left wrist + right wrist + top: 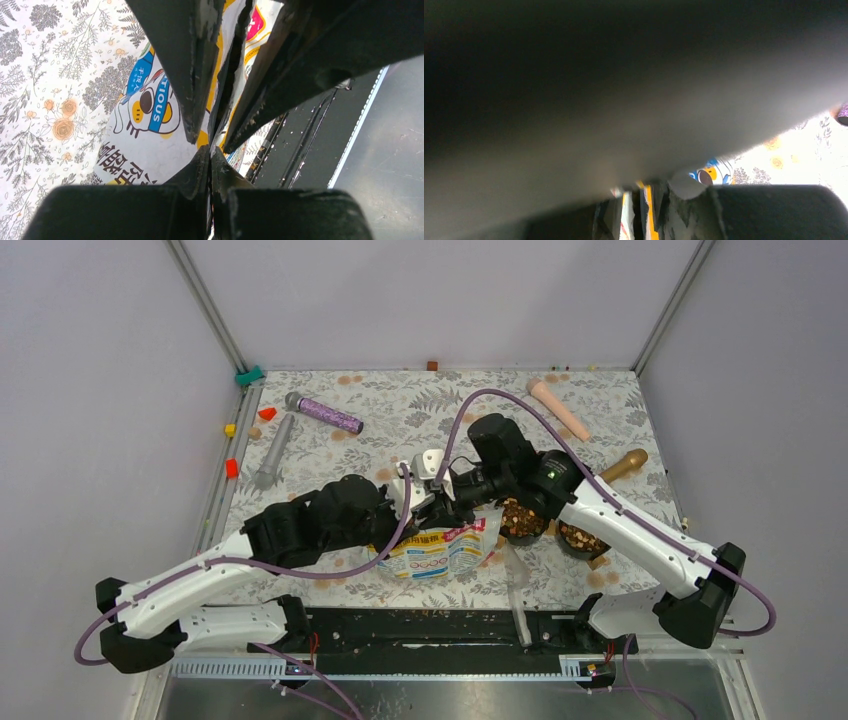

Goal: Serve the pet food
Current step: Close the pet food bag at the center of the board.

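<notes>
The left claw [210,160] was clamped on the upper edge of the pet-food bag [435,552], its two dark fingers pressed together with the yellow-and-white film pinched between them. The right claw [642,205] faced it from the other side. The left wrist view showed its fingers part open around the same edge, close to the left ones. The right wrist view was mostly a dark blur, with only a strip of the bag showing between the fingers at the bottom.

From above, both arms met over the middle of the floral worktop [400,405], and the bag spread from there toward the near edge, its printed text facing up.

The kibble [518,515] sat in two dark bowls just right of the bag. The nearer bowl [505,537] was close beside the bag, and the second bowl [575,554] stood next to it, partly under the right arm. Both were filled with brown pieces. A few brown specks [430,613] lay on the black strip at the near edge; what they were could not be told.

A purple glitter microphone [325,415], a grey microphone [272,455] and a gold microphone [622,466] lay well apart from the bag.
</notes>
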Robot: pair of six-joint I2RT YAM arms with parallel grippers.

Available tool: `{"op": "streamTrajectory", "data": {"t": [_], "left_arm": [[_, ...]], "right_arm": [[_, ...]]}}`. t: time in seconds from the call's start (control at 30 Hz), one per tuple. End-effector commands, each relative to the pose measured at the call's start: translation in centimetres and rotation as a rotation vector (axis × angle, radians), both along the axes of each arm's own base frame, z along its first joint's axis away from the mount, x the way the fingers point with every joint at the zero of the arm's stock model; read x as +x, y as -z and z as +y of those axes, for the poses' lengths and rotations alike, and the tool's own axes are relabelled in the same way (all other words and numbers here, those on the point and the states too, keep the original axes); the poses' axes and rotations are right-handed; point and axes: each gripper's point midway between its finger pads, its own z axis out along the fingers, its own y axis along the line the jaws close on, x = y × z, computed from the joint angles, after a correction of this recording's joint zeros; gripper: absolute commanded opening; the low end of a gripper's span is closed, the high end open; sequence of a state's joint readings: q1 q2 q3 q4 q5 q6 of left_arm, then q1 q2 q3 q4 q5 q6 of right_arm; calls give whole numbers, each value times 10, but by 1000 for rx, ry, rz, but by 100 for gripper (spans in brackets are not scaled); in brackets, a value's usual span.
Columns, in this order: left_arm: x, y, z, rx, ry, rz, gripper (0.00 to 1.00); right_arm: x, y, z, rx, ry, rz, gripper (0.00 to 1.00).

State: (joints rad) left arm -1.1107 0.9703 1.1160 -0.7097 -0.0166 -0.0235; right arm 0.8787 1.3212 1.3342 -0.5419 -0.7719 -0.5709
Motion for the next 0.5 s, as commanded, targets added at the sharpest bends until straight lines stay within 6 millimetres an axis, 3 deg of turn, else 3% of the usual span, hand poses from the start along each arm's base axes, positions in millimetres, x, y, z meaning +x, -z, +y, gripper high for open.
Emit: {"op": "streamTrajectory", "data": {"t": [0.0,0.27,0.47], "left_arm": [[5,-41,-25,-186,14,-49,0],[7,-47,-24,-210,-4,-52,0],[18,-47,-21,-216,-73,-60,0]], "right_arm": [[-2,-2,5,-30,-45,-48,31],[1,22,-15,-209,-80,-98,30],[-7,26,-19,-226,-131,-91,33]]}}
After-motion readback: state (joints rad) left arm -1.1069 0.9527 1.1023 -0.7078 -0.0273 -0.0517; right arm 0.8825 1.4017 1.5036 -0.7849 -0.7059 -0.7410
